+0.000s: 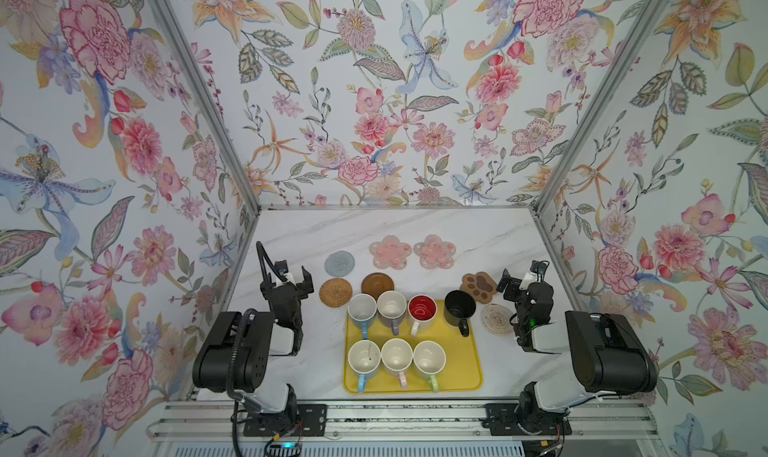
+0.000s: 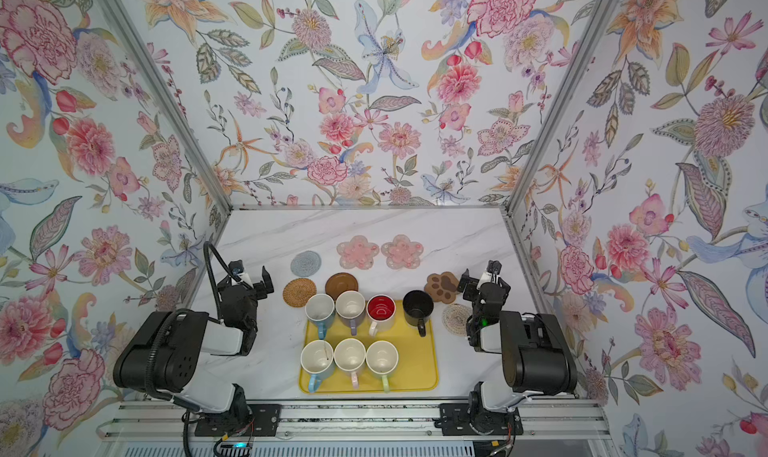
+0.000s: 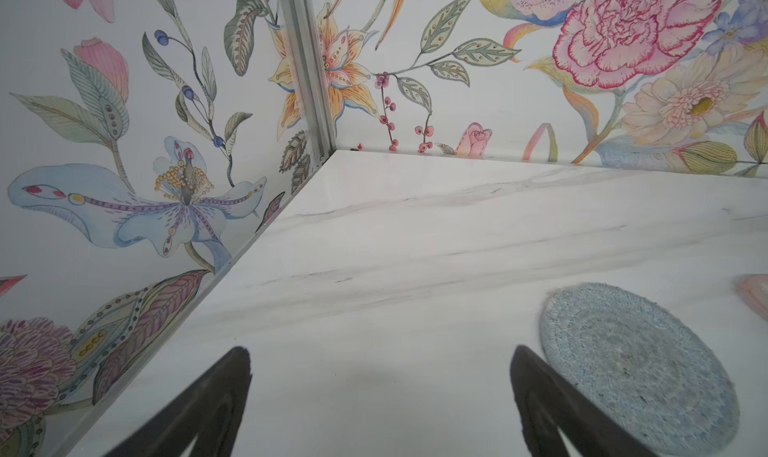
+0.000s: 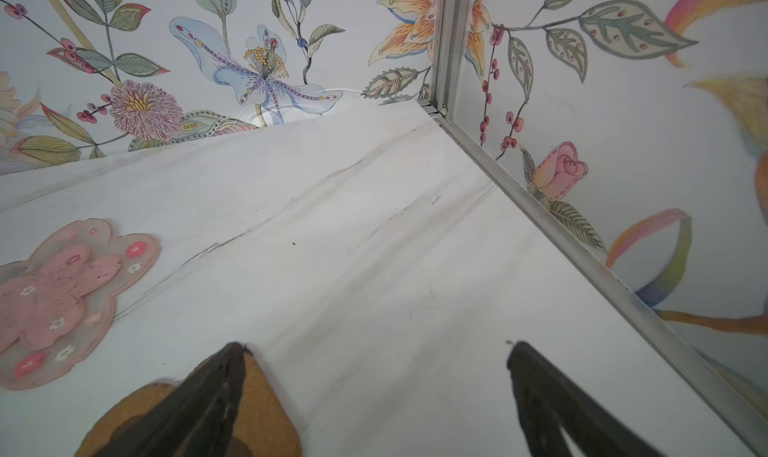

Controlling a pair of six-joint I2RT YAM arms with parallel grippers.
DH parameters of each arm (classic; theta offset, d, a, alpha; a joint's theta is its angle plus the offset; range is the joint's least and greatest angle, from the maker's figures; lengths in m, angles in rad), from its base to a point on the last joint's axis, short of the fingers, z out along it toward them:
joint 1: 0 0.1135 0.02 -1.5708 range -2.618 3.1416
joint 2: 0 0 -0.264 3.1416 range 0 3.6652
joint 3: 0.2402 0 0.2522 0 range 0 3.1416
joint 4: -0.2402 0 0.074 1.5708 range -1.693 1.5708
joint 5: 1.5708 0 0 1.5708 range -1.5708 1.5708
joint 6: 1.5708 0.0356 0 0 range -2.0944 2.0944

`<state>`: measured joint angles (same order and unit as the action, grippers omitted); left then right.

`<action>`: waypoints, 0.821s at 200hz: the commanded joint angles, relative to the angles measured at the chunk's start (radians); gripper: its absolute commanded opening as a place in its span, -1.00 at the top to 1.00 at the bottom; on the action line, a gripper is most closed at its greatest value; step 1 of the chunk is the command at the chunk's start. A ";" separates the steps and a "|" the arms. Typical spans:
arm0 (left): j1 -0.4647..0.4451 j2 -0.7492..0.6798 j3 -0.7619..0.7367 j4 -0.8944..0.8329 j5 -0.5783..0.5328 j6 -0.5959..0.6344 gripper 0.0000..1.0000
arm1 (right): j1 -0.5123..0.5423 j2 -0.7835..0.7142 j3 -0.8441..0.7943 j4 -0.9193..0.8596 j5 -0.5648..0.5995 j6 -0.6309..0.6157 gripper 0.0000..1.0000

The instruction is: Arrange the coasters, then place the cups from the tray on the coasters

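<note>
Plainly nothing is placed yet: all seven cups point(image 1: 397, 355) stand on the yellow tray point(image 1: 465, 363), handles toward six o'clock. The coasters point(image 1: 390, 251) crowd the bench point(image 1: 332, 226) from ten to two o'clock of it, too bunched for cups. Our left tool point(image 1: 296, 274) and right tool point(image 1: 519, 278) hang wide apart and empty, flanking the tray, probably to spread mats first.

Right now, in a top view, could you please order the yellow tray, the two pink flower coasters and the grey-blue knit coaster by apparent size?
1. yellow tray, by far the largest
2. pink flower coasters: the two look alike, so they are not ranked against each other
3. grey-blue knit coaster
</note>
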<state>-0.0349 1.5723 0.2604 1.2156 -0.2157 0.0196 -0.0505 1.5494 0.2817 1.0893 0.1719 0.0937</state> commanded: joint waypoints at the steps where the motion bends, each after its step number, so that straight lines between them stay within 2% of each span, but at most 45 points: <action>1: -0.008 0.008 0.017 0.007 0.010 0.016 -0.98 | -0.007 -0.002 0.019 0.002 0.007 0.011 -0.98; 164: -0.003 0.008 0.019 0.001 0.015 0.008 -0.98 | -0.007 -0.001 0.020 0.001 0.006 0.011 -0.98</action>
<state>-0.0357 1.5719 0.2607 1.2144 -0.2127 0.0219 -0.0505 1.5494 0.2825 1.0893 0.1719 0.0937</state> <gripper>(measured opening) 0.989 0.992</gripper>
